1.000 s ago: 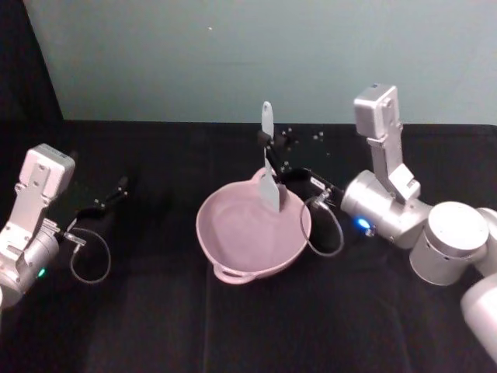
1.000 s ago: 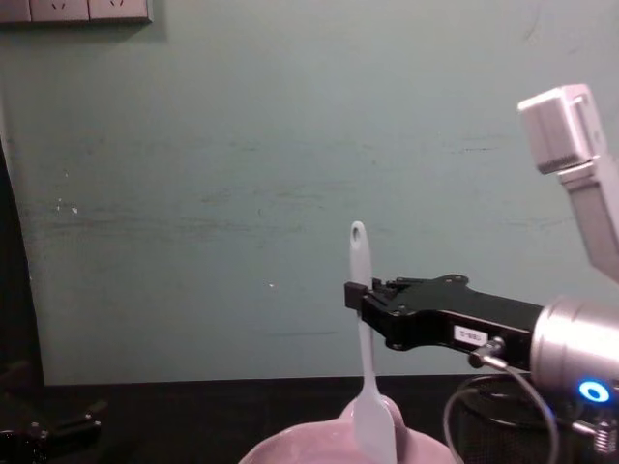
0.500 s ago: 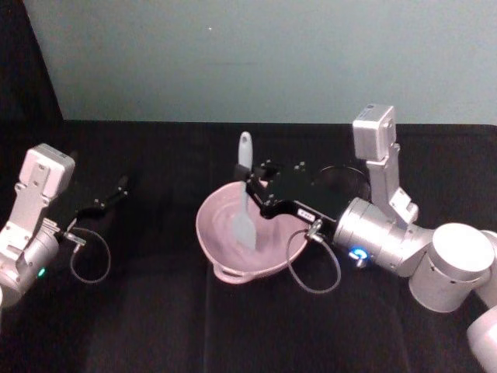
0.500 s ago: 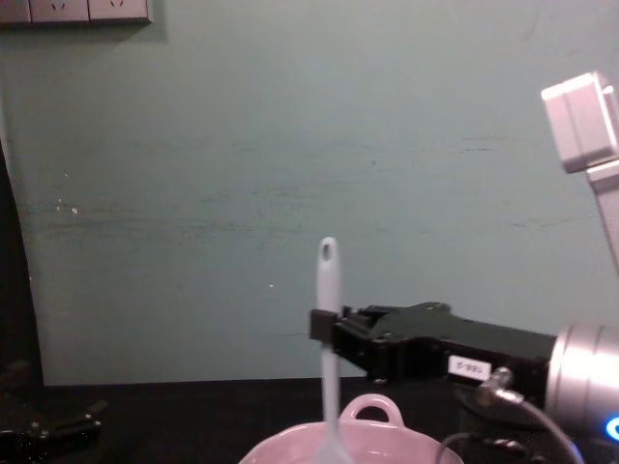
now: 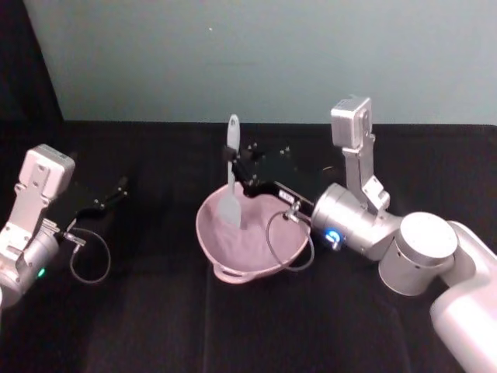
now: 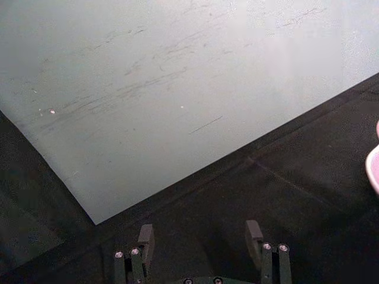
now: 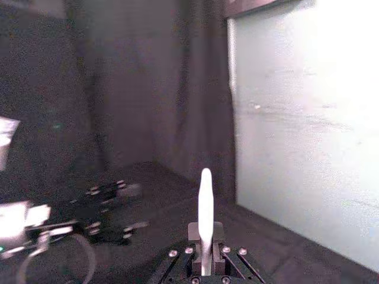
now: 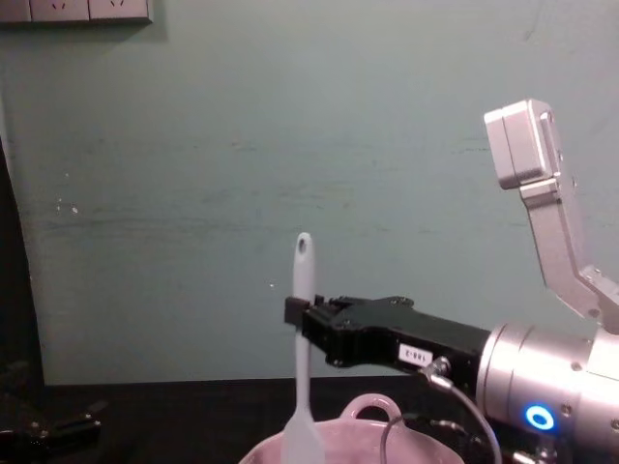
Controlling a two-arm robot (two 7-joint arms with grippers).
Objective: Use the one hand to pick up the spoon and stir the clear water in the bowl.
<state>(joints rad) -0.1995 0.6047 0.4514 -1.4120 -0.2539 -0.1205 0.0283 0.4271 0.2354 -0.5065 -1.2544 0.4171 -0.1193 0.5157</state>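
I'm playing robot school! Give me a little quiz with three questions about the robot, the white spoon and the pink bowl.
1. Which one holds the white plastic long-handled spoon? A: the left gripper. B: the right gripper. C: nothing, it lies on the table.
2. True or false: the spoon stands upright, flat head down, at the wide pale pink glossy bowl.
3. Fill in the gap: the left gripper, idle on the robot's left, has its fingers ____.
Key: 1 B. 2 true. 3 open.
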